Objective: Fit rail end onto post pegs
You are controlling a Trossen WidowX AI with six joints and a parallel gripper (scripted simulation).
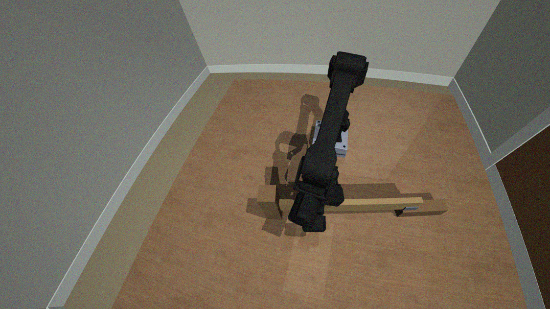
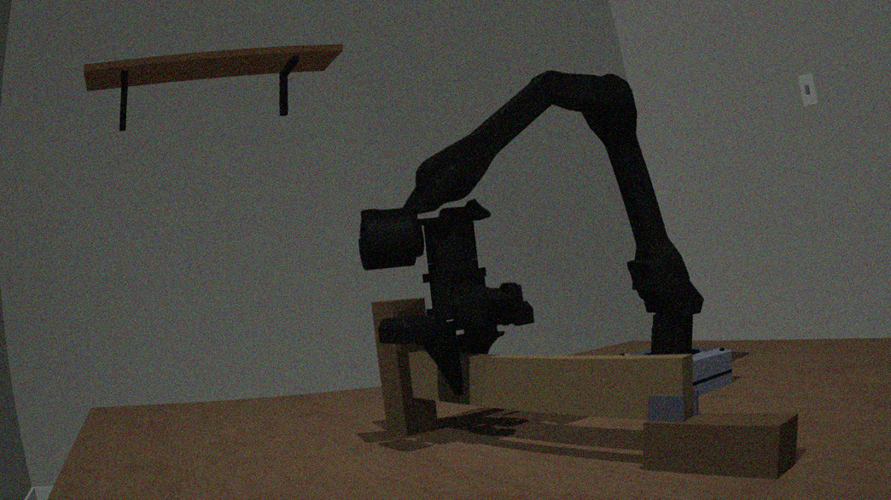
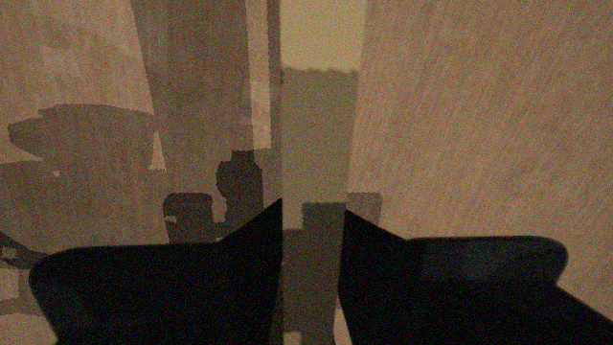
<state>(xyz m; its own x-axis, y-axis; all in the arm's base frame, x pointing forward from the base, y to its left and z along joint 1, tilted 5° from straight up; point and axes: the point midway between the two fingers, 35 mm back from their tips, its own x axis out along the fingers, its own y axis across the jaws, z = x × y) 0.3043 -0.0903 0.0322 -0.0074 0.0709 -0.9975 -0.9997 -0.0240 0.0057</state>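
Note:
The long pale wooden rail (image 1: 373,202) (image 2: 570,384) (image 3: 318,120) is raised off the table and looks about level. Its far end sits in the blue-grey bracket (image 1: 412,208) (image 2: 666,408) on the low footboard block (image 1: 438,206) (image 2: 716,446). Its near end is against the short wooden post (image 1: 267,193) (image 2: 390,375) as far as I can see; no gap and no pegs show. The holes are hidden. My gripper (image 2: 456,384) (image 3: 303,205) is shut on the rail near the post, one finger on each side. In the top view the arm hides the fingertips.
The arm's grey base plate (image 1: 341,149) (image 2: 715,366) stands on the table (image 1: 215,268) (image 2: 250,469) behind the rail. A wooden shelf (image 2: 211,65) hangs on the wall, well away from the arm. Shadows of arm and rail fall beside the rail.

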